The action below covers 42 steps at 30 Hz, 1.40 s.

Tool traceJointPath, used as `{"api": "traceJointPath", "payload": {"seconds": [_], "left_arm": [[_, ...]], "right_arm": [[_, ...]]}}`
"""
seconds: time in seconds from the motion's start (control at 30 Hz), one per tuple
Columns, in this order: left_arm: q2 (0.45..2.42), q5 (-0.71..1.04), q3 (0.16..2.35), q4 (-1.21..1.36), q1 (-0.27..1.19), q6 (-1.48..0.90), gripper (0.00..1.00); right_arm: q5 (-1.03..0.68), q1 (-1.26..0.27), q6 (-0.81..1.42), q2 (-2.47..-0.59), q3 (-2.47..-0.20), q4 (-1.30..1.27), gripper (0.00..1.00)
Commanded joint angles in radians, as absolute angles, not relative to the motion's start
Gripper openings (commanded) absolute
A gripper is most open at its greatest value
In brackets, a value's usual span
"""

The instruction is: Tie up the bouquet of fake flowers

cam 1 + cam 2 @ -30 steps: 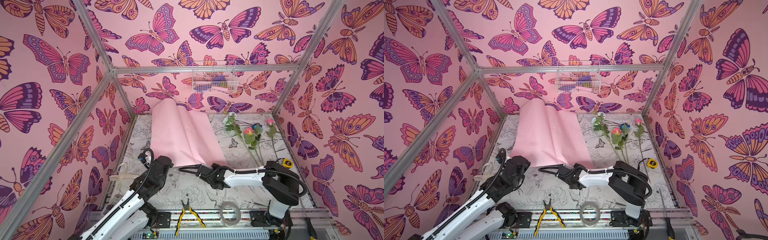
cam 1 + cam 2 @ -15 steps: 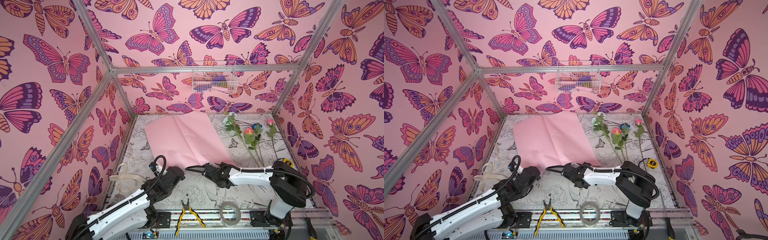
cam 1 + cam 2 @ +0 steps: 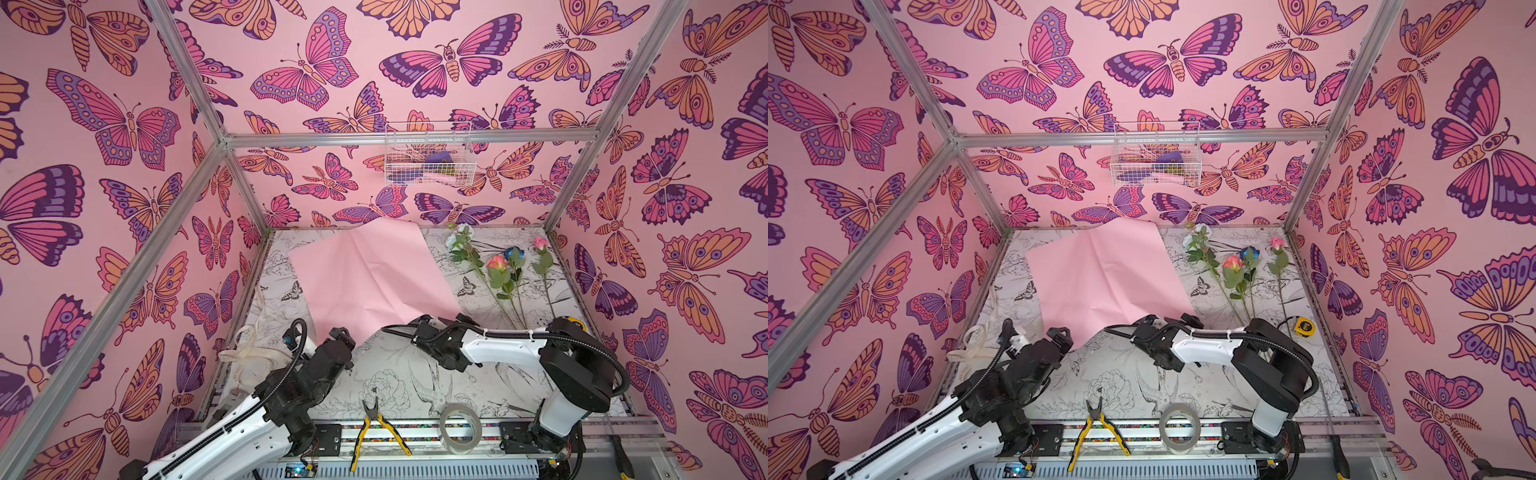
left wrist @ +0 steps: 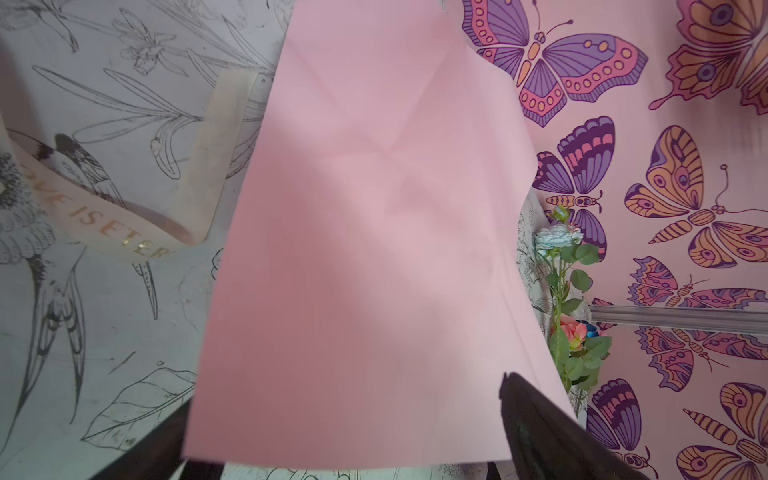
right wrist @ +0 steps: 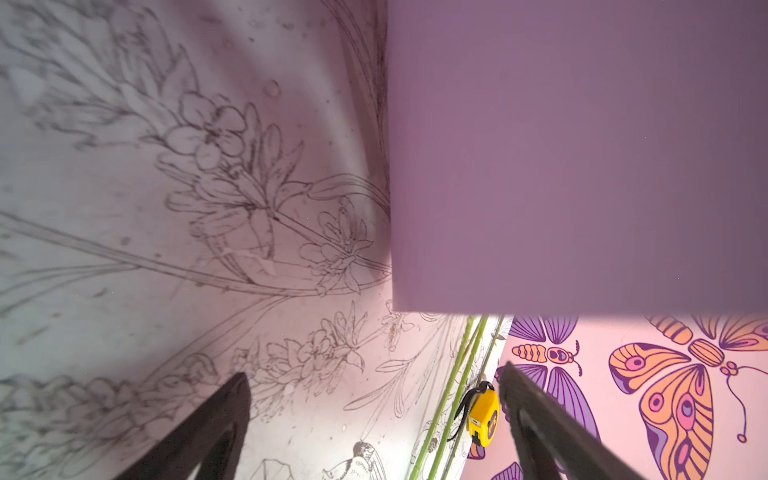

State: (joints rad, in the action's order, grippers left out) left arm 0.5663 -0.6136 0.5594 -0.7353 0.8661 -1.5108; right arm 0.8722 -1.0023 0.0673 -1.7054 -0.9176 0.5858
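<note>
Though wrapping paper lies spread on the worktop, fake roses and ribbon lie loose, untied; left end effector and right end effector gape empty.

Paper sheet ctr, flowers R of it, ribbon L, pliers + tape roll in front.

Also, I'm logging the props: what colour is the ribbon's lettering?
Gold, on the cream ribbon; it shows best in the left wrist view.
</note>
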Motion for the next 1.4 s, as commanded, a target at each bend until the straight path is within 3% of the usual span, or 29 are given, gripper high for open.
{"api": "traceJointPath", "payload": {"seconds": [0.0,0.33,0.67,0.87,1.17,1.37], "left_arm": [[0.538,-0.69,0.618,-0.89,0.871,-1.431,0.99],[0.581,-0.756,0.799,-0.785,0.826,-0.904,0.99],[0.813,-0.379,0.877,-0.629,0.662,-0.673,0.99],[0.94,-0.221,0.859,-0.604,0.536,-0.698,0.99],[0.832,-0.038,0.656,-0.708,0.218,-0.845,0.99],[0.824,0.036,0.542,-0.709,0.147,-0.872,0.99]], "right_arm": [[0.899,-0.998,0.127,-1.692,-0.93,0.667,0.96],[0.713,-1.029,0.325,-1.579,-1.017,0.872,0.99],[0.649,-1.014,0.524,-1.373,-0.978,0.977,0.99],[0.494,-0.946,0.634,-1.323,-0.976,0.929,1.0],[0.388,-0.934,0.744,-1.366,-0.984,0.832,1.0],[0.35,-0.905,0.762,-1.406,-0.968,0.76,0.99]]}}
